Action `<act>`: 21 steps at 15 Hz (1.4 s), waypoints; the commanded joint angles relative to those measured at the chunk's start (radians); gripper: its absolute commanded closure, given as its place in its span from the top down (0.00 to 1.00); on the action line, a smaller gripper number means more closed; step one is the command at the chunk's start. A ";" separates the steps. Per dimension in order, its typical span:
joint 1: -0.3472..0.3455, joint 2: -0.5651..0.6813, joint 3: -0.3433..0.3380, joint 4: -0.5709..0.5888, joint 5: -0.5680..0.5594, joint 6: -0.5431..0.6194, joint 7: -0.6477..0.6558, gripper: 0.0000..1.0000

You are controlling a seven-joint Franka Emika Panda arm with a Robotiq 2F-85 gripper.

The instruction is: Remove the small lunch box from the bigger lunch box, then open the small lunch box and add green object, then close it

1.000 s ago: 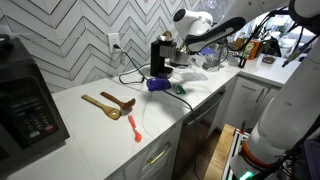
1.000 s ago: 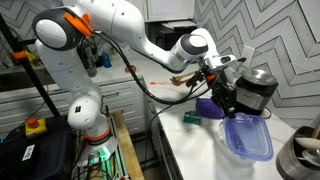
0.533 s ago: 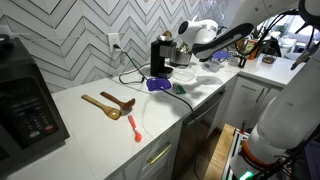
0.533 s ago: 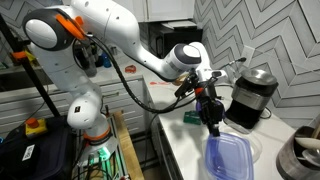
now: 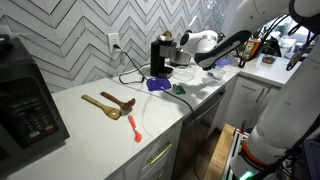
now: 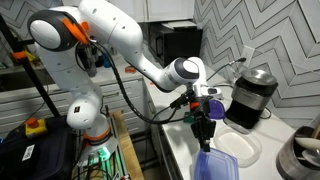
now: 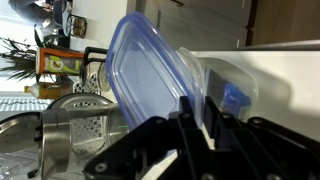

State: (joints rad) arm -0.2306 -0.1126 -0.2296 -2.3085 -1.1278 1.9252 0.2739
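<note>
Countertop (image 5: 90, 125) in white beneath chevron-tiled wall (image 5: 70, 45), cabinets (image 5: 150, 155) under it, gripper (image 6: 205, 143) tight on translucent blue lid (image 6: 215, 167).

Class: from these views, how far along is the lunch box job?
Done: nothing visibly complete. In hand: the gripper is shut on a translucent purple-blue lunch box part, held above the counter. Left: the green object lies loose on the counter, so filling and closing remain.

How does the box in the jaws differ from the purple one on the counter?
The held box hangs in the air, tilted on edge; the purple box sits flat on the counter. The held box is pale, see-through blue; the purple box is darker and opaque. Both are rounded plastic.
</note>
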 commanded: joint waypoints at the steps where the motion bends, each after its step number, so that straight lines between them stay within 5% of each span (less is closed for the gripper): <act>1: 0.001 0.026 -0.006 0.000 0.017 0.056 0.022 0.04; 17: 0.008 0.121 0.010 0.019 0.152 0.241 0.077 0.06; 18: 0.008 0.125 0.009 0.022 0.156 0.252 0.079 0.15; 19: 0.007 0.128 0.009 0.026 0.158 0.259 0.082 0.38; 21: 0.006 0.126 0.008 0.030 0.166 0.272 0.084 0.46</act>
State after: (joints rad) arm -0.2211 -0.0055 -0.2154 -2.2818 -0.9923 2.1525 0.3457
